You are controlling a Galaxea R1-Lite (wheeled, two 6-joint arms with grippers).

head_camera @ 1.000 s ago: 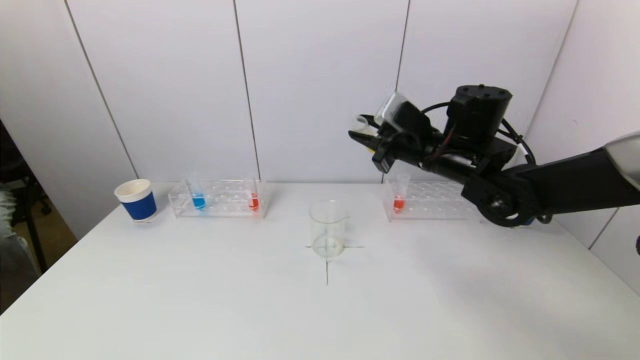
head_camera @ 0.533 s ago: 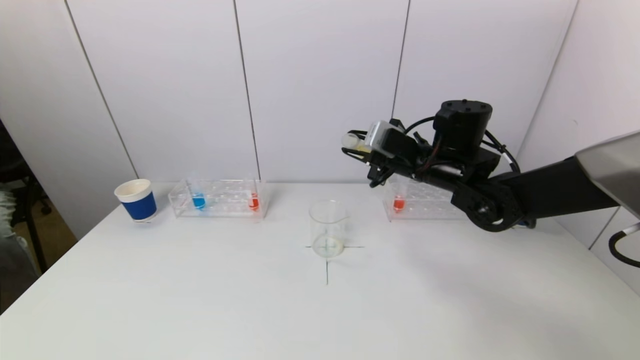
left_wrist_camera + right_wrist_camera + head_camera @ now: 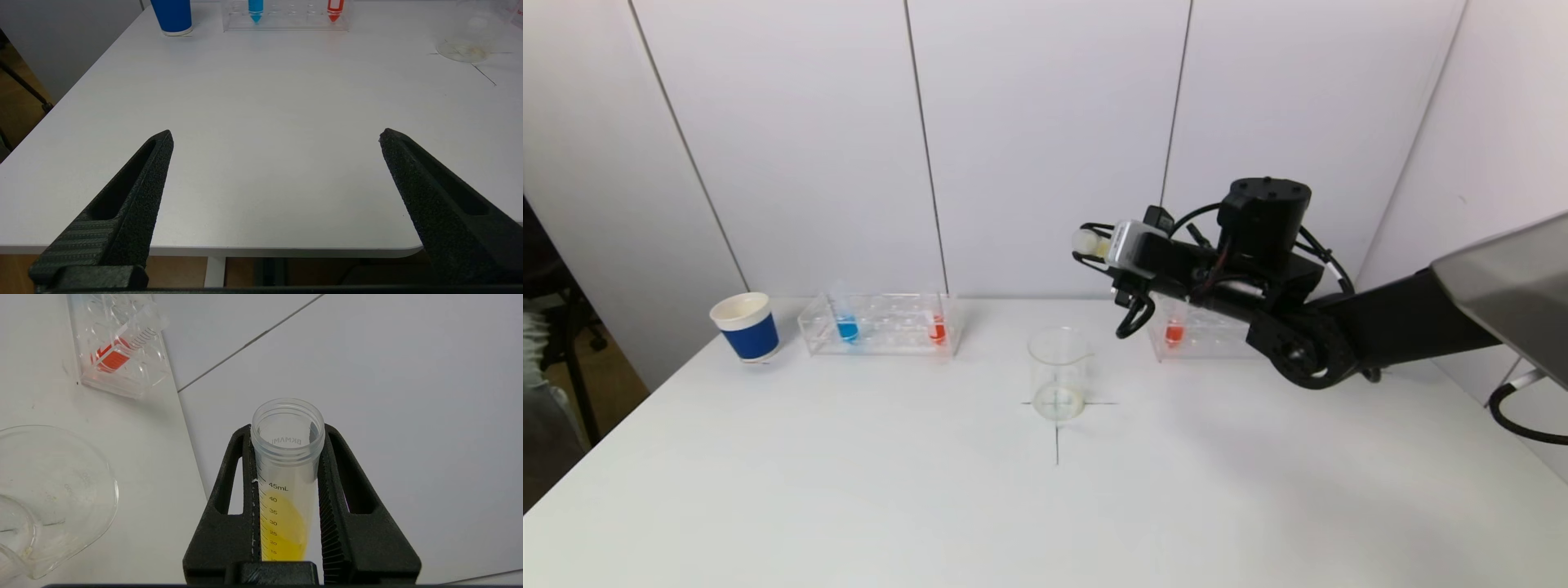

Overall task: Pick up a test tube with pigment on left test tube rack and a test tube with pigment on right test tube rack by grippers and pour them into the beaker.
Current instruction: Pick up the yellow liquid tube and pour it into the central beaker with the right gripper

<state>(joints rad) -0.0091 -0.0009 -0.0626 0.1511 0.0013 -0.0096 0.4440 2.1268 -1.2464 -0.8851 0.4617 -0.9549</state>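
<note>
Writing: "BKMAM" inside rim, scale to "45mL" | yellow-pigment tube [image 3: 287,490] pinched by right gripper [image 3: 286,457], tilted in air above, right of beaker [image 3: 1058,373] | beaker near-empty | left gripper [image 3: 276,139] spread, parked at table [image 3: 261,163] edge.

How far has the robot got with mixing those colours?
Done: the right gripper has lifted a clear plastic tube of yellow liquid. In hand: it holds the tube tilted above the glass beaker, nothing visibly poured. Left: pouring, and the open left gripper fetching a tube from the left clear rack.
</note>
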